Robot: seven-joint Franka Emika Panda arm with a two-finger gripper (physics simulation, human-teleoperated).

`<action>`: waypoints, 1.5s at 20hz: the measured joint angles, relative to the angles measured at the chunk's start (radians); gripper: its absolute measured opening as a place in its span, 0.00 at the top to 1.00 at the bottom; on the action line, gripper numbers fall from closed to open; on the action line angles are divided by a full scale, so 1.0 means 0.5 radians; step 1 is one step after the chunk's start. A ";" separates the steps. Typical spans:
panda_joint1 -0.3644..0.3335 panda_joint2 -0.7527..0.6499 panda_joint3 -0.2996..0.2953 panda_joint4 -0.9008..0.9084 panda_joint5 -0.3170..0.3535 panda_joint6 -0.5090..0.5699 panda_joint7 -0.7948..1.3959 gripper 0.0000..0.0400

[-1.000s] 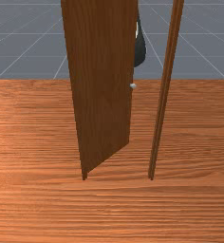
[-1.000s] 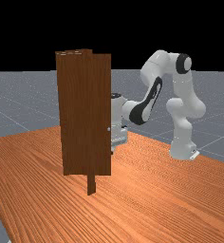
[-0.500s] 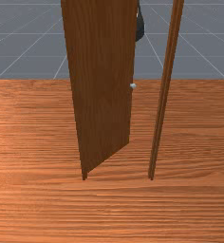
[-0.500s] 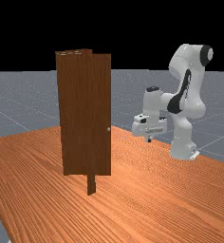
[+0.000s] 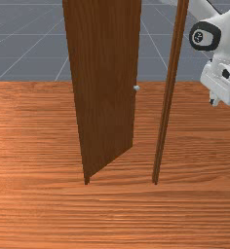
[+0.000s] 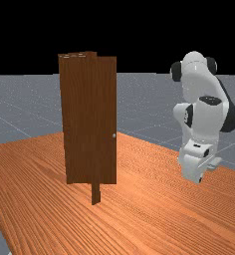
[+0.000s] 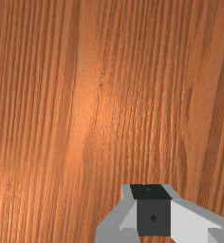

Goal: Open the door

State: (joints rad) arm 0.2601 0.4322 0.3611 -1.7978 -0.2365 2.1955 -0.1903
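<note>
The brown door [image 5: 105,92] stands swung at an angle in the front view, with a gap between its knob edge and the upright post [image 5: 168,107]. A small pale knob [image 5: 136,88] sits on that edge. Beyond the post, toward the front view's right, is my gripper [image 5: 213,102], apart from door and knob. In the far view the door [image 6: 89,119] and its knob [image 6: 114,135] are well to the left of the gripper [image 6: 199,180]. Bare wood lies beneath my gripper [image 7: 152,201] in the wrist view.
The post stands between my hand and the door in the front view. Orange-brown tabletop [image 5: 122,214] stretches around the door's foot and under the hand. In the far view, the arm's base is close behind the hand.
My hand has drawn away from behind the door, toward the far view's right, and turned. It has come into sight at the front view's right. The door has not visibly moved.
</note>
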 joint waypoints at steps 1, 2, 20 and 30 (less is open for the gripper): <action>0.072 0.407 -0.081 0.707 -0.023 -0.295 0.088 1.00; 0.072 0.447 -0.142 0.760 0.012 -0.314 0.382 1.00; -0.868 0.090 0.097 0.211 0.241 -0.296 -3.645 1.00; -0.936 -0.063 0.066 -0.002 0.401 -0.213 -3.605 1.00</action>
State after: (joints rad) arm -0.2077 0.4009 0.3944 -1.7986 -0.0358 2.0890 -1.9927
